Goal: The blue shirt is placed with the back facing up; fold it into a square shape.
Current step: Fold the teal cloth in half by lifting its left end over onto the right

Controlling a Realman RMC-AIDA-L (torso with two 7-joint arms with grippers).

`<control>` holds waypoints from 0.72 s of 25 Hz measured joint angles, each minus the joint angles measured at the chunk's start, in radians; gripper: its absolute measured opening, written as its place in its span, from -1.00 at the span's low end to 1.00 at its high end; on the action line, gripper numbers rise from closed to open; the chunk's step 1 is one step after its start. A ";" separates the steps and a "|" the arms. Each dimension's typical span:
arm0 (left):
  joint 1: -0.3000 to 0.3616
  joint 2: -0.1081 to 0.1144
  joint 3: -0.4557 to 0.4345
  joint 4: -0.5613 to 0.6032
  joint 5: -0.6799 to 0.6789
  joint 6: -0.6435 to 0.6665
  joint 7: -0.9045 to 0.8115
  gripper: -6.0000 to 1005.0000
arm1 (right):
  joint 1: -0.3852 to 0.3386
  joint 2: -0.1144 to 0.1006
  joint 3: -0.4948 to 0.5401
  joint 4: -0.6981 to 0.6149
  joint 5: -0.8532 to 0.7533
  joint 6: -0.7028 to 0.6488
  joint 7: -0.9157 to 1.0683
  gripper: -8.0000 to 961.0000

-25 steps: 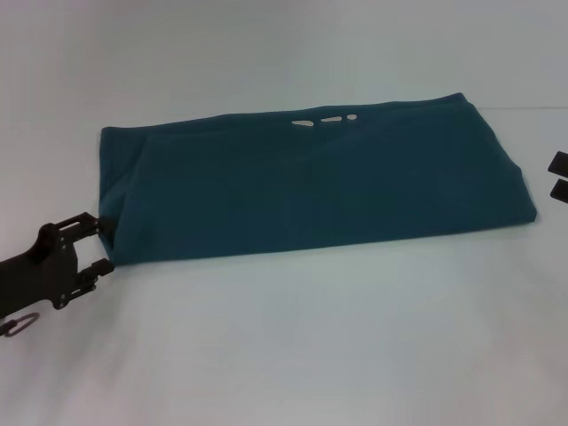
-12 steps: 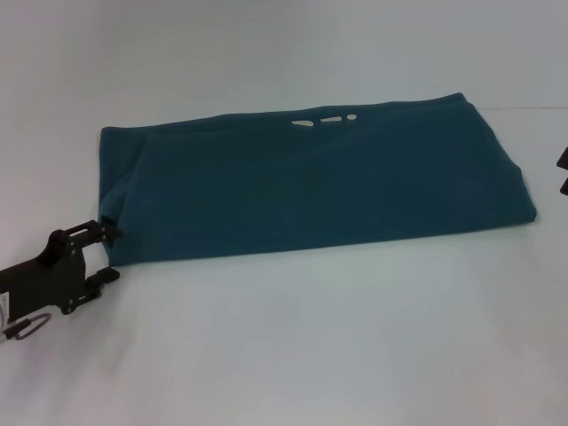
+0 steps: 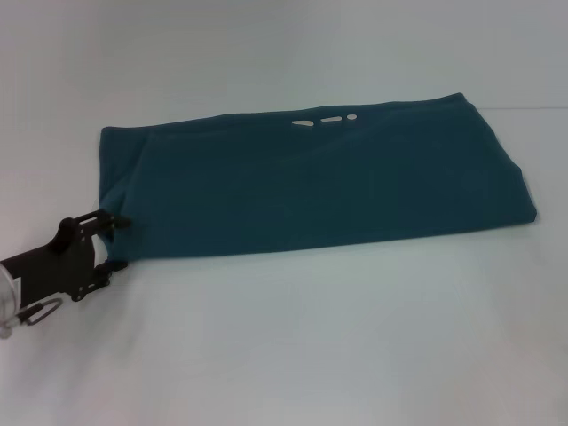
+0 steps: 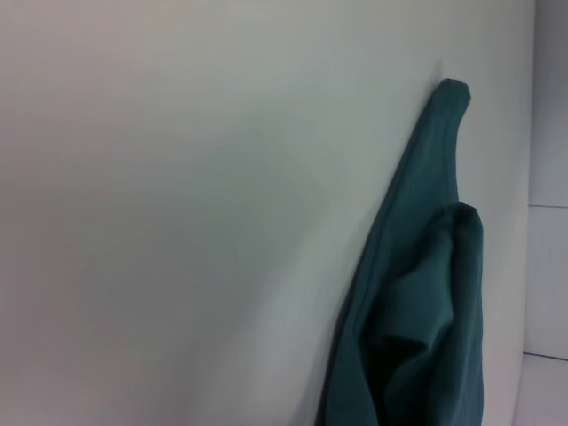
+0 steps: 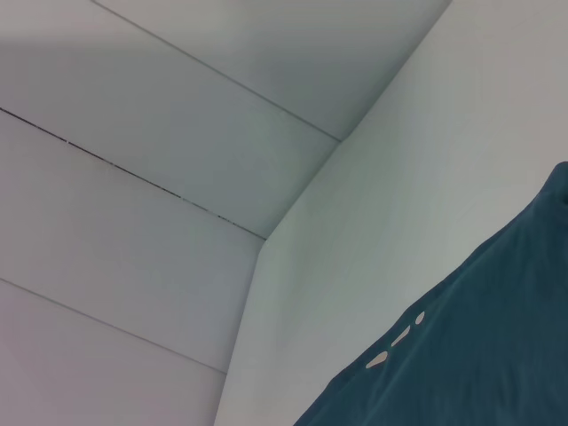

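Teal-blue cloth of the blue shirt (image 3: 311,182) lies folded mid-frame on the table (image 3: 311,355), my open left hand (image 3: 116,241) straddling its lower-left corner, where I might pinch only one layer.

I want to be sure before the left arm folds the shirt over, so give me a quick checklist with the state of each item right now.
1. Shirt lies as a long flat band on the table: ok.
2. Left gripper is at the shirt's near left corner: ok.
3. Left gripper fingers are apart, one above and one below the corner edge: ok.
4. Cloth actually sits between those fingers, ready to pinch: ok.
5. Left end layers lie neat: not ok, the left wrist view shows the cloth bunched in a loose fold.
6. Right gripper is out of the way: ok, it is clear of the shirt, though it shows in no view, so cannot tell exactly where it is.
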 joint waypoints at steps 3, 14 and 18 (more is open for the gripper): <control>-0.019 0.002 0.006 -0.015 0.001 -0.020 0.004 0.34 | -0.001 0.000 0.001 0.000 0.001 0.000 0.000 0.52; -0.071 -0.006 0.024 -0.039 0.000 -0.085 0.041 0.34 | -0.002 0.001 0.003 0.001 0.001 0.004 0.000 0.51; -0.090 -0.006 0.023 -0.056 -0.004 -0.104 0.060 0.34 | -0.003 0.002 0.003 0.001 0.001 0.004 -0.001 0.50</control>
